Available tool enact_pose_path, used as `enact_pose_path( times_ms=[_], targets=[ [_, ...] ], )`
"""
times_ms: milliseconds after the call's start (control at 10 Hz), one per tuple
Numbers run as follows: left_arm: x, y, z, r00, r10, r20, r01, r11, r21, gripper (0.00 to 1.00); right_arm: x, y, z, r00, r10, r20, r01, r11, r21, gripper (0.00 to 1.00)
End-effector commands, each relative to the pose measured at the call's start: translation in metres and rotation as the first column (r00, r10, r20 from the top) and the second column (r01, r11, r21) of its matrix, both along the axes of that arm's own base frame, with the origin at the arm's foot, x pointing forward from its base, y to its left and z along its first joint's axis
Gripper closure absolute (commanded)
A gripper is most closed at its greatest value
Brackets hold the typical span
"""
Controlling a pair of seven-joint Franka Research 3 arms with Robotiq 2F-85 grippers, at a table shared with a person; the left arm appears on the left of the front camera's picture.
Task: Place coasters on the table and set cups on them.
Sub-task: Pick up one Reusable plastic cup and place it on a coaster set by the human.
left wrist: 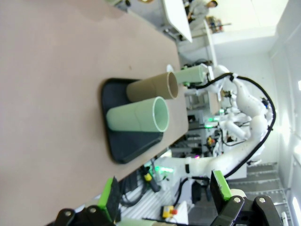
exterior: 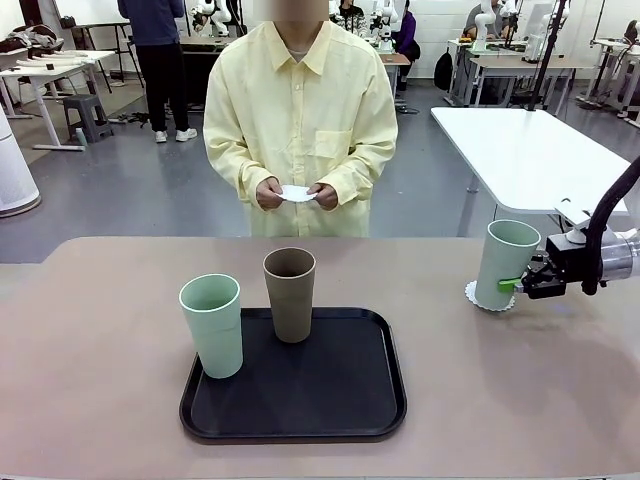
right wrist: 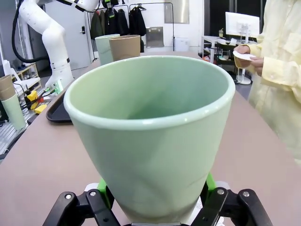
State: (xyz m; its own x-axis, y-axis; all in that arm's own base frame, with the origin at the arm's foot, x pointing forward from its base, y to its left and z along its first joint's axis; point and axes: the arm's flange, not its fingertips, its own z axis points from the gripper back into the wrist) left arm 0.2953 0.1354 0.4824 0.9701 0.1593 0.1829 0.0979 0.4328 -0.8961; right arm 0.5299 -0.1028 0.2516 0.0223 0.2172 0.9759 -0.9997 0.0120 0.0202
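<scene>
My right gripper (exterior: 518,284) is shut on a mint green cup (exterior: 505,262) near its base. That cup stands upright on a lacy white coaster (exterior: 484,298) at the table's (exterior: 100,300) right side. Seen from the right wrist, the same cup (right wrist: 150,136) sits between the green pads (right wrist: 209,184). A second mint cup (exterior: 212,325) and a brown cup (exterior: 290,294) stand on the black tray (exterior: 330,400). The person holds another coaster (exterior: 297,193) in both hands. My left gripper (left wrist: 164,193) is open, well back from the tray's cups (left wrist: 138,115).
The person stands at the far edge, facing the tray. A white table (exterior: 525,150) stands behind on the right. The left arm's white base (right wrist: 58,80) is off the table's near edge. Bare tabletop lies left of and in front of the tray.
</scene>
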Motion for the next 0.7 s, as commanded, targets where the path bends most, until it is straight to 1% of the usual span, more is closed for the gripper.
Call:
enact_pose_path(
  times_ms=[0, 600],
  targets=[
    [0.001, 0.000, 0.000, 1.000, -0.002, 0.015, 0.003, 1.000, -0.014, 0.00, 0.008, -0.005, -0.003, 1.000, 0.008, 0.021, -0.008, 1.000, 0.014, 0.17],
    [0.001, 0.000, 0.000, 1.000, -0.002, 0.015, 0.003, 1.000, -0.014, 0.00, 0.018, -0.011, -0.006, 1.000, -0.016, -0.003, 0.016, 1.000, 0.018, 0.17]
  ],
)
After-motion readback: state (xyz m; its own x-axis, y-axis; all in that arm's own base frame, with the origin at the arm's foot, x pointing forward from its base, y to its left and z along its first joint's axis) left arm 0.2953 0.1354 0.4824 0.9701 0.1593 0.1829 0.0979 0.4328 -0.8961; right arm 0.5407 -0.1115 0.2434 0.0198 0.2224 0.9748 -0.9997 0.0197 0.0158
